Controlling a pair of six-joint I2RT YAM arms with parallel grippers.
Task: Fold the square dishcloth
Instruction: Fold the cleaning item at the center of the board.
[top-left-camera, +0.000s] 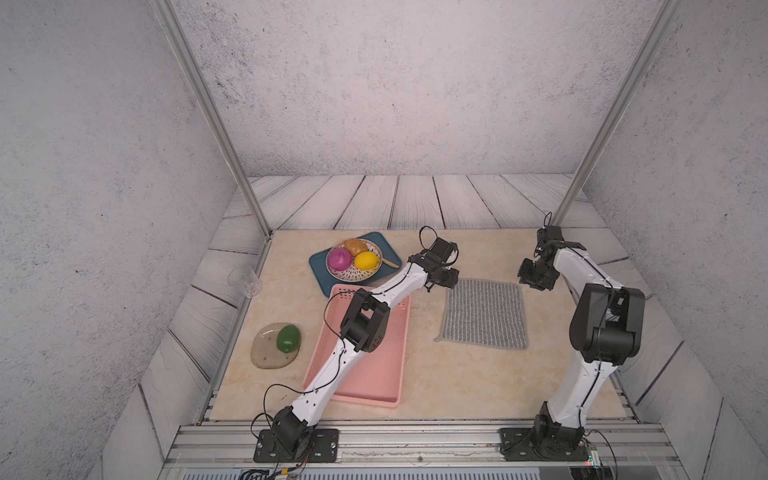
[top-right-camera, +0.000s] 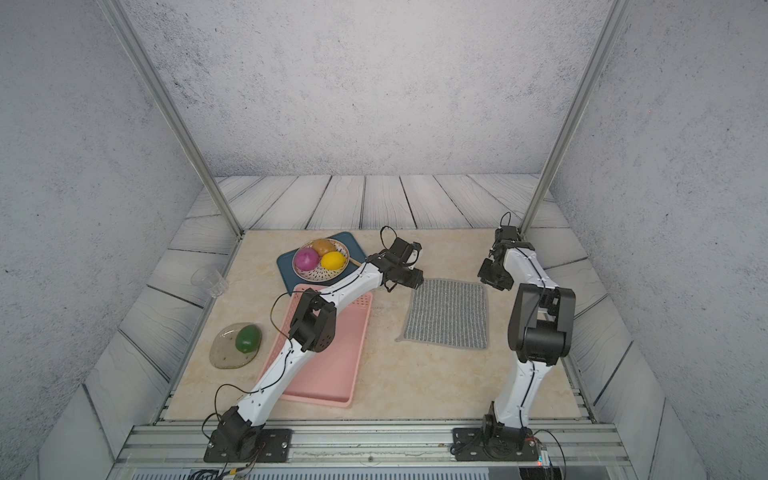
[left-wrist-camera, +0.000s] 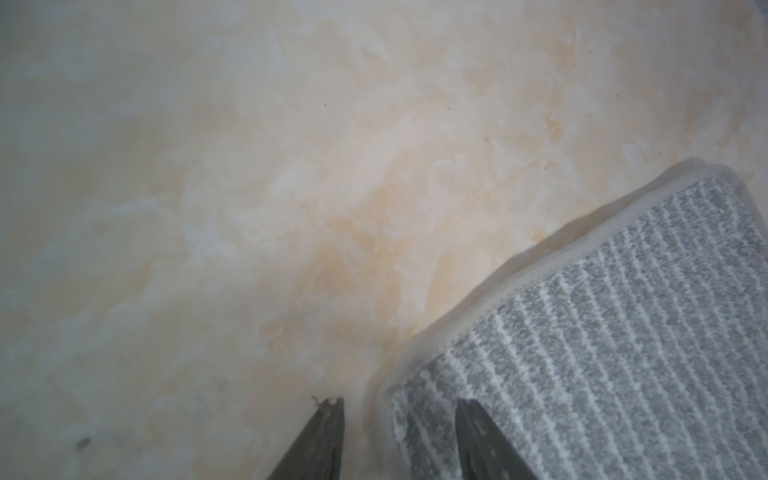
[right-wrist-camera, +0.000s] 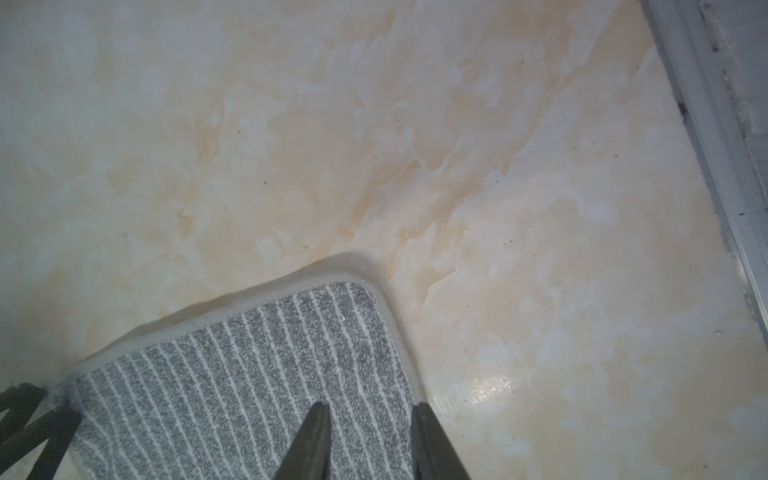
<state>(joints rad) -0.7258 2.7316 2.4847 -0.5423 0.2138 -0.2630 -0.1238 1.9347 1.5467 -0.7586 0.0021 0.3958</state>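
Observation:
The square dishcloth (top-left-camera: 484, 313) (top-right-camera: 446, 311), grey with thin white stripes and a pale hem, lies flat on the marble tabletop right of centre. My left gripper (top-left-camera: 446, 279) is down at its far left corner. In the left wrist view the left gripper (left-wrist-camera: 399, 404) is open and straddles the hem, one fingertip over the table and one over the dishcloth (left-wrist-camera: 602, 332). My right gripper (top-left-camera: 528, 283) is at the far right corner. It too is open (right-wrist-camera: 370, 407), with one fingertip high above the dishcloth (right-wrist-camera: 232, 374) and one high above its hem.
A pink basket (top-left-camera: 374, 374) lies left of the cloth, under the left arm. Behind it a blue tray (top-left-camera: 322, 270) carries a bowl of fruit (top-left-camera: 353, 278). A glass plate (top-left-camera: 264, 353) with a green fruit (top-left-camera: 288, 338) and a clear cup (top-left-camera: 246, 280) sit at the left edge.

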